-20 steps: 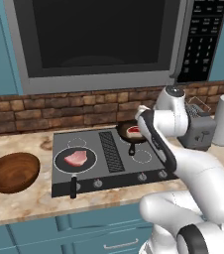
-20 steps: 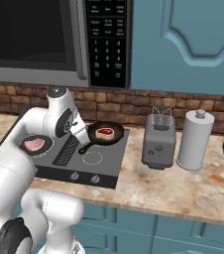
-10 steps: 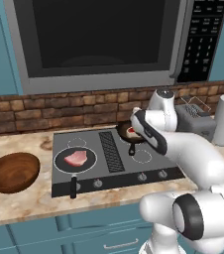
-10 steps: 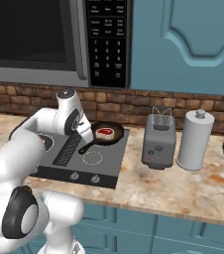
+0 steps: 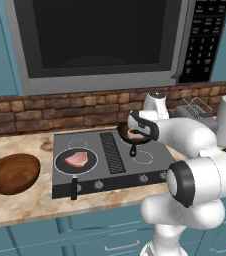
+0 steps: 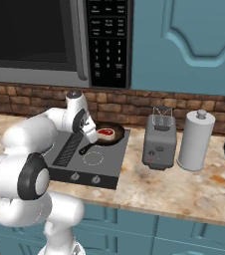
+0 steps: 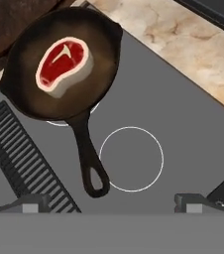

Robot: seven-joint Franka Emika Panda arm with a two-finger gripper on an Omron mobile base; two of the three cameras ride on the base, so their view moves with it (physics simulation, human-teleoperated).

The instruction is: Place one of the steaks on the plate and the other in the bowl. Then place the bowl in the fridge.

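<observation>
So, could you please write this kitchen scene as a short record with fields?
red steak: in the back pan, handle toward the front burner ring
pink steak: in the front-left pan on the stove
bowl: empty, on the counter left of the stove
gripper: open, above the stove, holding nothing

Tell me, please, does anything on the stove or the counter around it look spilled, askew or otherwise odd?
Nothing stands out. The red steak lies flat in its frying pan, the pale steak flat in the other pan, and the wooden bowl sits upright on the counter. No spill shows.
</observation>
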